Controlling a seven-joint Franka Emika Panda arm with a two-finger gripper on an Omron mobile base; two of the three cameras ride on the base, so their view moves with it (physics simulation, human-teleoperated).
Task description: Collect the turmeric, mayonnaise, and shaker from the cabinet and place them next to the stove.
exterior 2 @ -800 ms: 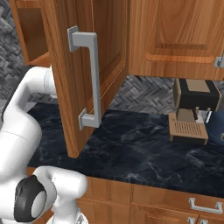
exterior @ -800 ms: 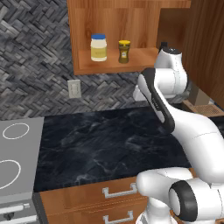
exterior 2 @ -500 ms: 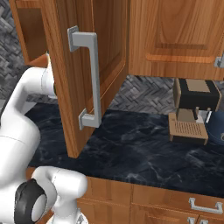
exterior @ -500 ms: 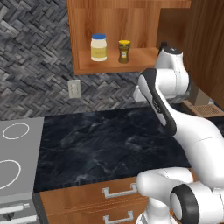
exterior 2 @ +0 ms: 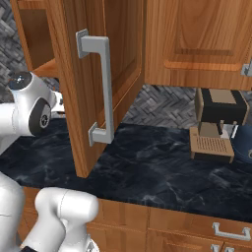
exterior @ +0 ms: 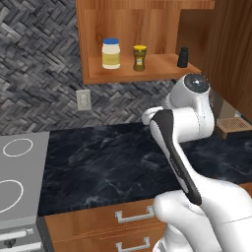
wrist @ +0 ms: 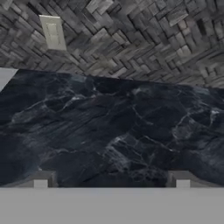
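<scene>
The open cabinet [exterior: 147, 23] holds three things on its shelf board. The mayonnaise [exterior: 111, 53] stands at the left, the turmeric [exterior: 140, 57] beside it, and the small dark shaker [exterior: 183, 57] at the right end. My arm bends below the shelf, over the black counter [exterior: 103, 162]. In the hand view my gripper [wrist: 111, 183] is open, fingertips [wrist: 40, 183] wide apart with nothing between them, looking at the counter and the backsplash. The stove [exterior: 17, 172] lies at the left of the counter; its corner [wrist: 6, 75] shows at the hand view's left edge.
The cabinet door [exterior 2: 93, 83] with its silver handle [exterior 2: 101, 88] hangs open to the right of my arm. A coffee machine [exterior 2: 217, 123] stands on the counter further right. A wall outlet [exterior: 82, 100] sits under the cabinet. Drawers [exterior: 133, 214] run below the counter.
My arm's upper joint has sunk a little below the shelf's front edge. The jars and the shaker have not moved.
</scene>
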